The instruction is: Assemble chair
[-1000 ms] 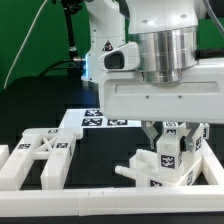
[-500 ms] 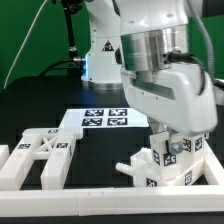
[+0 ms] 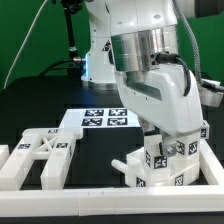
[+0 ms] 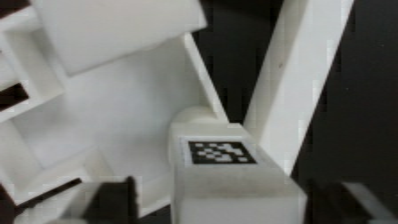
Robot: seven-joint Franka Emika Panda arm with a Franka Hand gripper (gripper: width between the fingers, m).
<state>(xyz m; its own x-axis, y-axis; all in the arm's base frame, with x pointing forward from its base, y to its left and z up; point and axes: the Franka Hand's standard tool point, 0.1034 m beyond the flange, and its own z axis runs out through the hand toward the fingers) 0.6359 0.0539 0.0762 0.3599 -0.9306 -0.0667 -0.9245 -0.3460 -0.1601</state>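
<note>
A flat white crossed frame piece (image 3: 45, 155) is lying at the exterior view's left; well apart, at its right, blocky white tagged pieces (image 3: 165, 170) are standing clustered, a short peg (image 3: 122, 165) sticking out toward the frame; close up, a tagged block (image 4: 231, 185) is rising beside white slabs (image 4: 125, 60)

claw (image 3: 166, 148) low over a tagged chair piece (image 3: 160, 172) at the exterior view's right; marker board (image 3: 104, 118) behind.

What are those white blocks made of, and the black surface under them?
The white blocks look like matte rigid plastic: uniform white, no grain. The black surface looks like a dull mat or cloth, no glare; which one is unclear.
</note>
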